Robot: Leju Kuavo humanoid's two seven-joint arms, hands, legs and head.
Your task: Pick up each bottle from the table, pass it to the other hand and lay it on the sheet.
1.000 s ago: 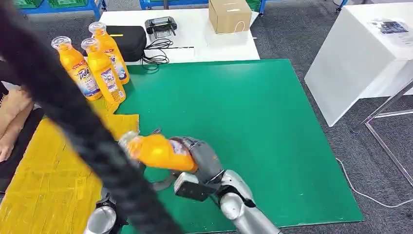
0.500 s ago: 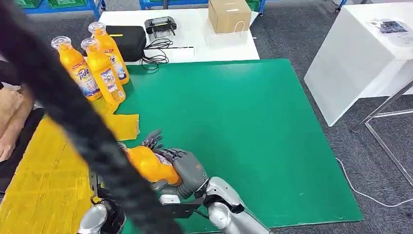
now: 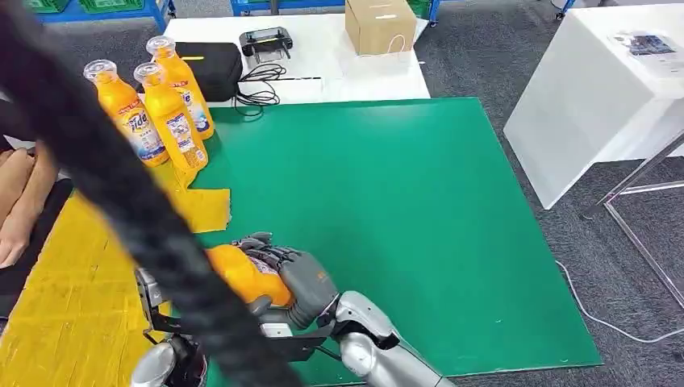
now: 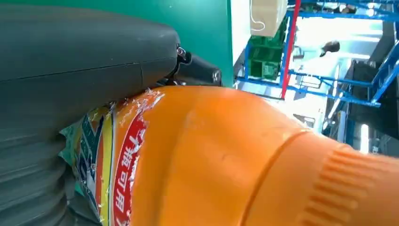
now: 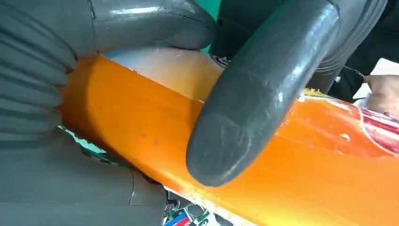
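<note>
Bottle in both hands' fingers

Thick black cable runs diagonally across the left of frame, out of focus. Top: white table with black soft case, black handheld controller, tangled black cord, brown cardboard box. Upper right: white cabinet. Left edge: a person's arm. Grey carpet.
</note>
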